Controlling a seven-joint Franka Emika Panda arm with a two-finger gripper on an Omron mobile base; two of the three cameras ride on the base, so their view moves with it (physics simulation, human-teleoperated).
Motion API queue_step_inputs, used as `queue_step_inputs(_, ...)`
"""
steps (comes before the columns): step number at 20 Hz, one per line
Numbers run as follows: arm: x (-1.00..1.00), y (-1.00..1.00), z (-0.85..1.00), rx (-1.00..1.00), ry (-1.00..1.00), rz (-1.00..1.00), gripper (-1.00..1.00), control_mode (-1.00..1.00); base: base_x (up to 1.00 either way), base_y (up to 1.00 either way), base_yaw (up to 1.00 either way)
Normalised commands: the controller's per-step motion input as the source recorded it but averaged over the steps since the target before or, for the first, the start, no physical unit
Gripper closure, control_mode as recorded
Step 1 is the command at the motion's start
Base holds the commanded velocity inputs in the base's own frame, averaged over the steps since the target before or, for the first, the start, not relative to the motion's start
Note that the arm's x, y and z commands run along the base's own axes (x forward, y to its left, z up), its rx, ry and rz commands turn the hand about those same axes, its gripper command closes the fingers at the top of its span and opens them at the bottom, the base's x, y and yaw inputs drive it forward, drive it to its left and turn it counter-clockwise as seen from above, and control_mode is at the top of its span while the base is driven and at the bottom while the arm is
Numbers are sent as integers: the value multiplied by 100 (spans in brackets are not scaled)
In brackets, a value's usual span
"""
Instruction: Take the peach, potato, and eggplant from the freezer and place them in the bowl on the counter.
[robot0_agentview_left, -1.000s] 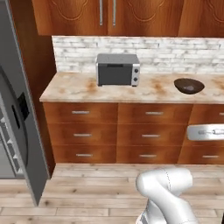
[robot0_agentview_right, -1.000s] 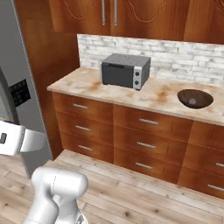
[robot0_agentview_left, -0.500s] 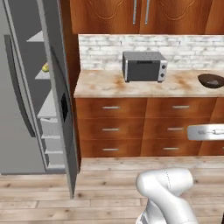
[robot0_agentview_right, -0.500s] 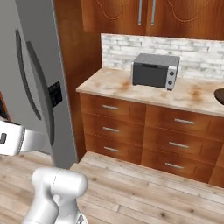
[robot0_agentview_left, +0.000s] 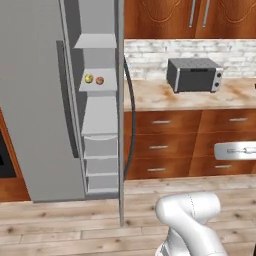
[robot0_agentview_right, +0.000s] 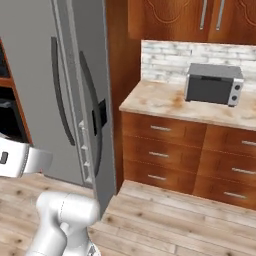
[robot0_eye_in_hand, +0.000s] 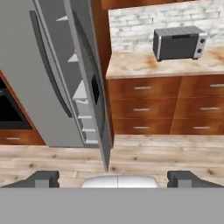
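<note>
1. The hand (robot0_eye_in_hand: 113, 178) is seen in the hand view with its two dark tips spread wide apart and nothing between them; it is held low and well back from the freezer (robot0_agentview_left: 40, 100), aimed across the wooden floor at its open door.
2. Since a second ago the whole scene has been shifted rightward in both base views, which is read as the base turning toward the freezer, not as things moving; the bowl has slid out of frame.
3. The potato (robot0_agentview_left: 88, 78) and the peach (robot0_agentview_left: 100, 80) are seen side by side on an inner shelf; the eggplant cannot be made out.
4. The approach is judged under way, with no item yet taken.
5. The toaster oven (robot0_agentview_left: 194, 74) is set on the countertop (robot0_agentview_left: 150, 97).
</note>
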Motion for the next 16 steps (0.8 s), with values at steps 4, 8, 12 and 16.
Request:
queue_step_inputs(4, 0, 0, 0, 0, 0, 0, -100, 100, 0, 100, -16)
queue_step_inputs(8, 0, 0, 0, 0, 0, 0, -100, 100, 0, 100, -19)
queue_step_inputs(12, 0, 0, 0, 0, 0, 0, -100, 100, 20, 100, -30)
queue_step_inputs(16, 0, 0, 0, 0, 0, 0, -100, 100, 54, 61, -44)
